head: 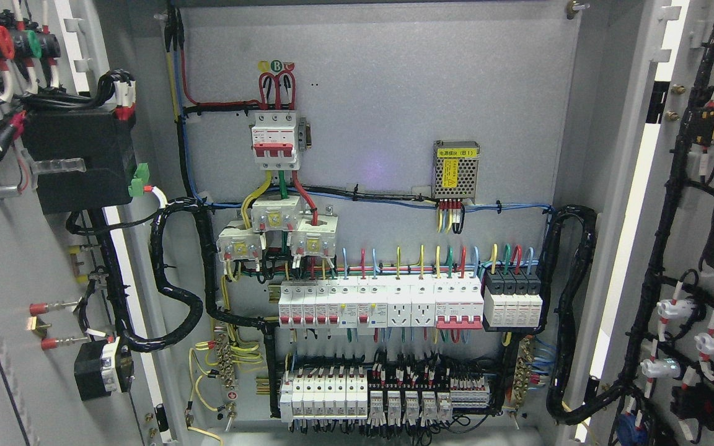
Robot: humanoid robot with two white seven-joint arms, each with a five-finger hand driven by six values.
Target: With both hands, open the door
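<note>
Both doors are seen swung wide: left door (16, 260) at the picture's left edge, right door (698, 248) at the right edge, inner faces turned inward; neither robot hand is in view, so hand state cannot be told; the opening is judged done, and any remaining push is best kept to bare door edges, clear of wiring; the cabinet (382, 111) is shown holding a red-handled breaker (276, 139), breaker rows (382, 303), a small power supply (455, 170), black cable looms (174, 272).
</note>
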